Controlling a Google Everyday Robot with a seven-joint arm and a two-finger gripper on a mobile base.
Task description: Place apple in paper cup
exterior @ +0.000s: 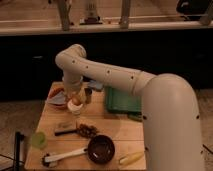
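Closing in on the finish, by the look of it (though not signed off yet). Biggest thing on show is the white arm [115, 80]: it sweeps in from the right, runs leftward over the far half of the table, bends at a rounded elbow at the far left, and drops its wrist straight down.

Beneath it is the wooden table [120, 132], and on the far right of that a flat green tray [122, 99], partly tucked under the arm. At the near edge sits a dark bowl [101, 149], to its right the long pale-yellow fruit [131, 158], and away at the near left the light green cup [38, 140]; none of these is in play.

Now the business end. The gripper [75, 96] hangs at the far left of the table, pointing down, directly above the paper cup [75, 110], with a small dark metallic cup [88, 95] just to its right. Whether the gripper is clamped on anything or has let go, I cannot tell.

And the apple [75, 103]? It shows as an orange round right at the mouth of the white cup, immediately under the gripper. I judge the carry nearly done, with the fruit at the cup. What is left is a clean release, if that has yet to come, and a lift away without tipping that light cup.
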